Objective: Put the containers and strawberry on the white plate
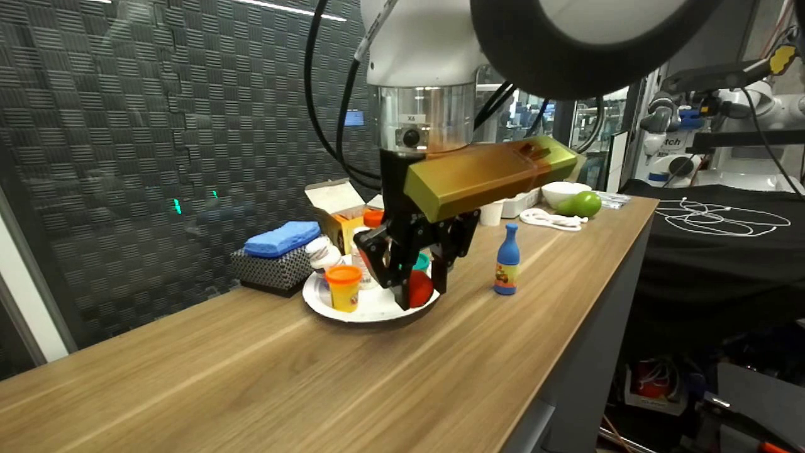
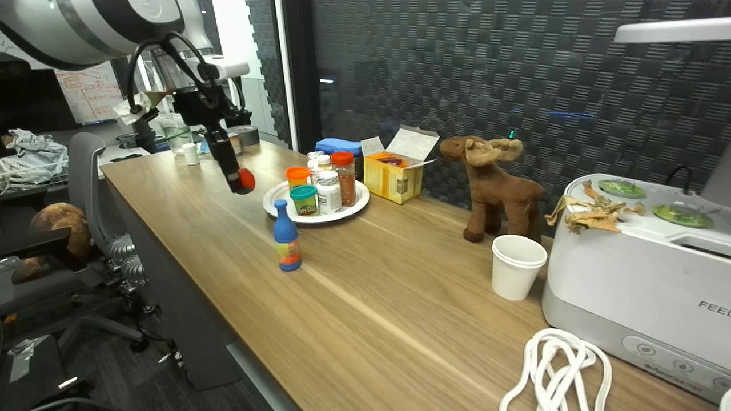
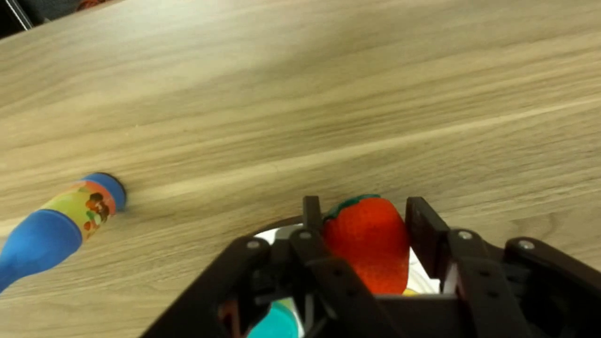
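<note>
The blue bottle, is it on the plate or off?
Off: in an exterior view, the blue bottle stands upright on the table, with a gap between it and the plate.

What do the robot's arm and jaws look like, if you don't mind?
The arm is white with black bands and black cables. Below come a clear cylinder labelled X6 and a gold box-shaped piece. The jaws are black and angular, with silvery screw heads.
</note>
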{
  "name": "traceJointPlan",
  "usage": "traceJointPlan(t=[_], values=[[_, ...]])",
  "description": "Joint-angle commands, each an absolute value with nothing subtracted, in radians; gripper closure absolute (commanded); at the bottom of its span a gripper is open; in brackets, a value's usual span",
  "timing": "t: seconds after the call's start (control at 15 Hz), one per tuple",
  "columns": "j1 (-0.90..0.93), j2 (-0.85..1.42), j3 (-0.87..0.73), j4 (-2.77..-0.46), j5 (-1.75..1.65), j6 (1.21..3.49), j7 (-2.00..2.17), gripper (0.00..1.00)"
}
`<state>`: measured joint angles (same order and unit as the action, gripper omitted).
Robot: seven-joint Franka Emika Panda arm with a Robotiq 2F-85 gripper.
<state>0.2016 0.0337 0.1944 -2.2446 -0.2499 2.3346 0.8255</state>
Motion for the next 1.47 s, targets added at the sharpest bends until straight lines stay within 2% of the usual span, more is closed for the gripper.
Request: traceJointPlan(t=[0.0, 0.6, 0.67, 0.73, 0.93, 1.0, 1.4], values=[[0.188, 0.103, 0.166, -2.182, -0.299, 2.358, 0.839, 0.76], [0.197, 0.206, 0.109, -2.072, -0.268, 2.397, 0.788, 0.76], [0.199, 0.203, 0.109, -2.068, -0.268, 2.395, 0.787, 0.26], [0.202, 0.2, 0.109, -2.068, -0.27, 2.395, 0.788, 0.25], [0.212, 0.18, 0.114, -2.075, -0.275, 2.4, 0.79, 0.05], [0.217, 0.173, 0.115, -2.079, -0.28, 2.403, 0.794, 0.0], [0.243, 0.109, 0.124, -2.105, -0.284, 2.376, 0.813, 0.0]])
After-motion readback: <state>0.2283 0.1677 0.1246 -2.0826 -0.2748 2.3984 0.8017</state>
